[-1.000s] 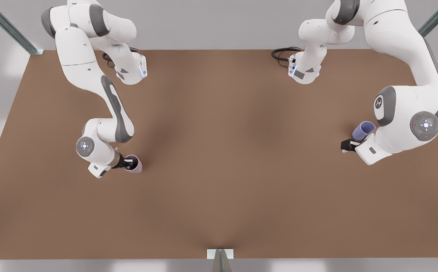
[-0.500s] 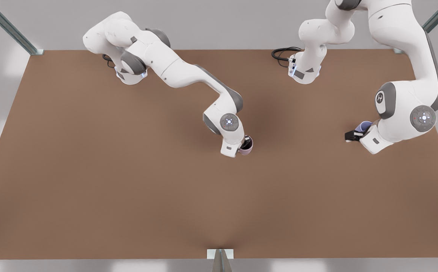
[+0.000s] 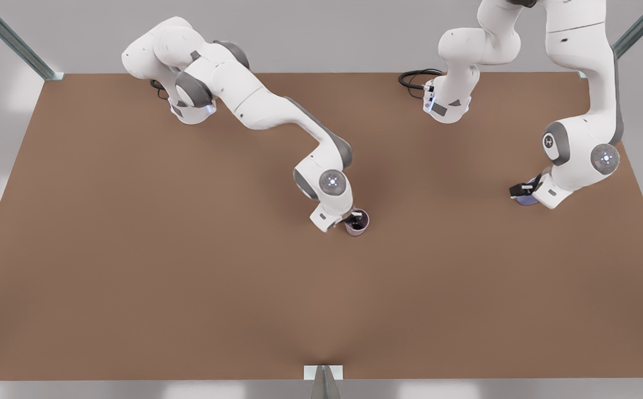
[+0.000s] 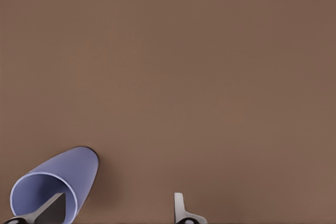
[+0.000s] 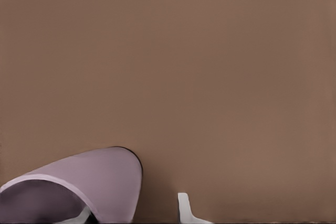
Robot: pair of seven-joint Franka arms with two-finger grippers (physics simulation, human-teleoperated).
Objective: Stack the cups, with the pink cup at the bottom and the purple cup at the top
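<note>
The pink cup (image 3: 358,228) stands upright near the table's middle. My right gripper (image 3: 354,221) is at its rim, and the right wrist view shows the pink cup (image 5: 100,182) with one finger inside it and the other finger (image 5: 184,208) outside, clear of the wall, so the right gripper (image 5: 131,213) is open. At the front view's right, the purple cup (image 3: 527,199) is mostly hidden under my left gripper (image 3: 522,191). In the left wrist view the purple cup (image 4: 65,179) stands upright with one finger in its mouth. The left gripper (image 4: 115,211) is open.
The brown table (image 3: 188,277) spreads wide around both cups. The two arm bases (image 3: 446,108) and black cables (image 3: 416,77) stand along the far edge. A small metal bracket (image 3: 323,372) sits at the near edge.
The right arm carried the pink cup from the front view's left to the table's middle and lowered it upright. The left arm moved farther away and came down over the purple cup.
</note>
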